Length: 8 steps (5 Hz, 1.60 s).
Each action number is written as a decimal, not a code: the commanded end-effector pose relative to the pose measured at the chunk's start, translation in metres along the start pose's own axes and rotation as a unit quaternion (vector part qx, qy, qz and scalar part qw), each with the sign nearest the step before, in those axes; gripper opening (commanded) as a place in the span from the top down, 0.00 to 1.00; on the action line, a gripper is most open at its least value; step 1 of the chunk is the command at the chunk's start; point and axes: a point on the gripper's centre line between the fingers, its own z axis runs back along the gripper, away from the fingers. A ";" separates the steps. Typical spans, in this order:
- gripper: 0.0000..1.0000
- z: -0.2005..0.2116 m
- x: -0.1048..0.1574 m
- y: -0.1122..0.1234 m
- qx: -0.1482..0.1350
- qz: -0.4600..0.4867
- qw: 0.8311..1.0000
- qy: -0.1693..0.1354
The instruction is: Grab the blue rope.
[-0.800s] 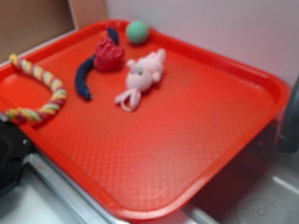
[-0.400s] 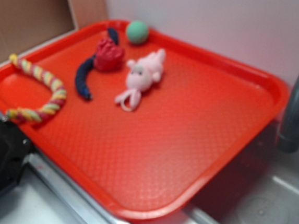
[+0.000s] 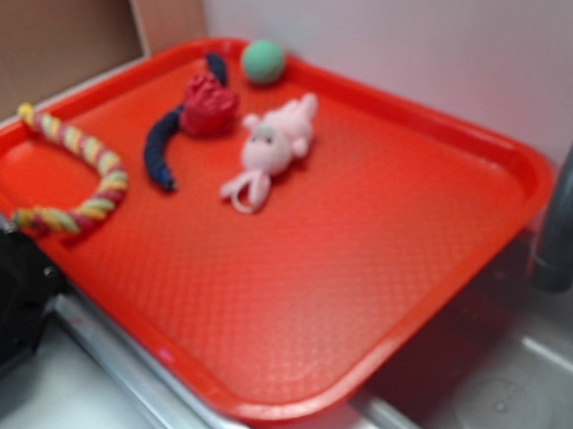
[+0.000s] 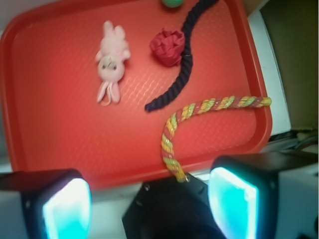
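Lining up on the blue rope [image 4: 185,64] with my gripper [image 4: 149,199] held high, jaws spread.
It curves just beside the red ball [image 4: 168,47]; I'd pinch the bare navy stretch below the ball, clear of the striped rope [image 4: 199,112].

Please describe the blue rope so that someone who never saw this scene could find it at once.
Look at the red tray beside the sink. Near its far corner, beside the pink plush animal, lies the blue rope: short, curved, dark navy, with a crumpled red ball lying against its side, unlike the multicoloured twisted rope.
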 end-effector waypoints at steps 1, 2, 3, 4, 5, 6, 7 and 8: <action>0.00 -0.036 0.033 0.018 -0.008 0.091 0.995 -0.050; 0.00 -0.062 0.046 0.028 -0.004 0.117 0.991 -0.068; 0.00 -0.088 0.057 0.036 -0.012 0.122 0.990 -0.072; 0.00 -0.112 0.066 0.039 -0.002 0.134 0.987 -0.083; 0.00 -0.130 0.071 0.041 0.020 0.144 0.986 -0.087; 0.00 -0.153 0.073 0.040 0.031 0.156 0.983 -0.088; 0.00 -0.165 0.074 0.039 0.034 0.164 0.982 -0.085; 0.00 -0.175 0.077 0.042 0.047 0.174 0.980 -0.090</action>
